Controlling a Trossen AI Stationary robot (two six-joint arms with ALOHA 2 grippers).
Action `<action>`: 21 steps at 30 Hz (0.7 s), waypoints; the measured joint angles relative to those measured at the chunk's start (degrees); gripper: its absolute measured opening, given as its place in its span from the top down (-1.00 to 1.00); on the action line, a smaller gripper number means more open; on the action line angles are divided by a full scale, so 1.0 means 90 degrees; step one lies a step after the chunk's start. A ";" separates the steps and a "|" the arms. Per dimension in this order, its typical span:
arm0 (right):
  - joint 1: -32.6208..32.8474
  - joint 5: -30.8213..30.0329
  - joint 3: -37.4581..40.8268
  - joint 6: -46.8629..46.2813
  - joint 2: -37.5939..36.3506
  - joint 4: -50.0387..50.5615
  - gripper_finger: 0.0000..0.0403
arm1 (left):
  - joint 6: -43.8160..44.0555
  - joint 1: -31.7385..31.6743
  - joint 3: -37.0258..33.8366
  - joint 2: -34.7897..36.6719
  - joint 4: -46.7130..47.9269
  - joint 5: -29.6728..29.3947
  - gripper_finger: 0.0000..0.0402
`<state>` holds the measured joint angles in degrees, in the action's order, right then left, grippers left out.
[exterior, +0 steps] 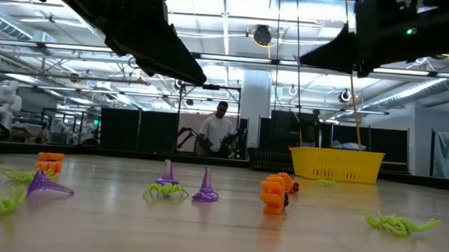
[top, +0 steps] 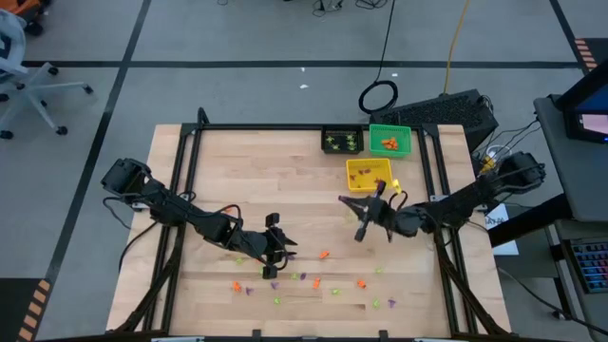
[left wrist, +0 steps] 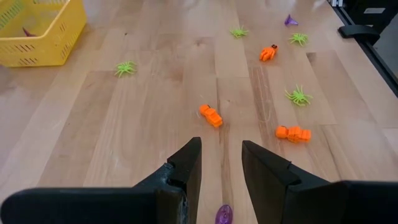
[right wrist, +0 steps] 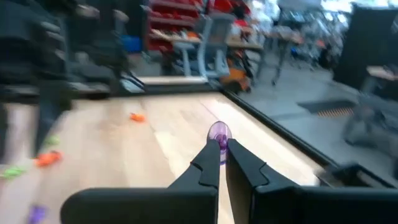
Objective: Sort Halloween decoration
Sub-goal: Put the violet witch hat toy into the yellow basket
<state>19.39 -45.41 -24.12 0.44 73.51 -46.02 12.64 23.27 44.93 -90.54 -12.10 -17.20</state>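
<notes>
1. My right gripper point(right wrist: 222, 153) is pinched on a purple trinket point(right wrist: 219, 132) — only the right wrist view shows this grip; from above, the gripper point(top: 361, 228) sits just below the yellow bin point(top: 369, 174).
2. My left gripper point(left wrist: 221, 165) stands part-open, holding nothing, over a second purple trinket point(left wrist: 223, 214) on the table point(top: 237, 161).
3. Orange, purple and green decorations point(top: 323, 280) lie scattered along the near table edge — the low view shows them upright or tipped.

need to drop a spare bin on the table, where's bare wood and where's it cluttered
Bare wood fills the table's far-left stretch, from the left arm up to the black bin. Trinkets crowd the near strip around the left gripper, and the three bins fill the far-right corner beside the right gripper.
</notes>
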 joint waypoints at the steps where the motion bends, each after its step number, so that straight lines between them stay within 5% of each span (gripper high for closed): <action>1: -0.0119 0.0005 -0.0001 -0.0165 -0.0135 0.0308 1.00 | 0.0000 0.0000 0.0000 0.0000 0.0000 -0.0002 0.43; 11: -0.1437 0.0138 -0.1277 -0.1755 -0.1304 0.5929 1.00 | 0.0000 0.0000 0.0000 0.0000 0.0002 0.0000 0.43; 21: -0.3007 0.2025 -0.2116 -0.2149 -0.1377 0.8278 1.00 | 0.0000 0.0000 0.0000 0.0000 -0.0060 0.0001 0.43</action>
<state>-7.68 -27.18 -43.17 -18.91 61.12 28.49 12.64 23.27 44.93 -90.54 -12.63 -17.19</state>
